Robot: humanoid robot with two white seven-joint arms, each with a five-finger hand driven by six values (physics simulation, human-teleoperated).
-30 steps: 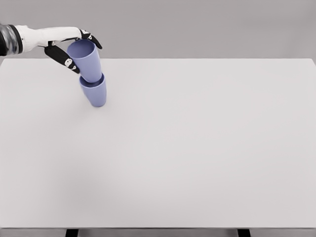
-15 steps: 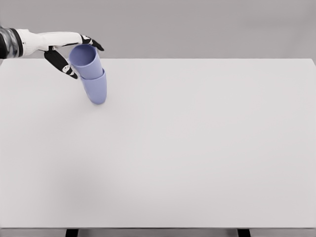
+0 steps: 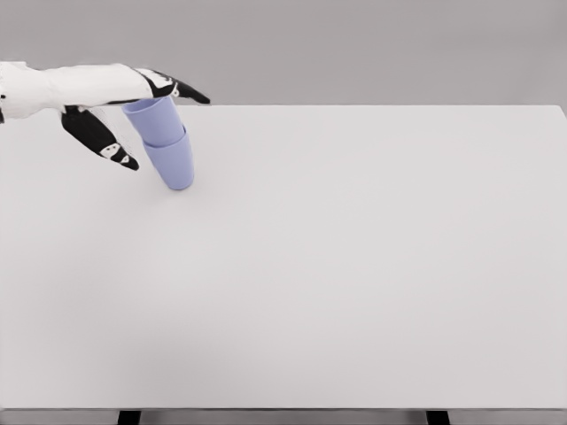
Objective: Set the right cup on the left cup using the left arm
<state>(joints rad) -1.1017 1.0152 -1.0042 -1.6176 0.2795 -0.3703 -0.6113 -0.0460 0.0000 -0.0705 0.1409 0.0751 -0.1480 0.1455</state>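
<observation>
Two light blue cups stand nested on the white table [image 3: 354,266] at the far left. The upper cup [image 3: 157,120] sits inside the lower cup [image 3: 173,164], and the stack leans to the left. My left hand [image 3: 146,111] hovers above and left of the stack with its fingers spread, holding nothing. Its black fingertips [image 3: 190,94] reach over the upper cup's rim and hide part of it. The thumb [image 3: 102,142] hangs to the left of the cups, apart from them. My right arm does not show.
Two dark table legs [image 3: 129,417] peek out below the front edge. A grey wall runs behind the table's far edge.
The upper cup has sunk deeper into the lower one. My left hand let go of it, opened its fingers, and rose slightly toward the camera.
</observation>
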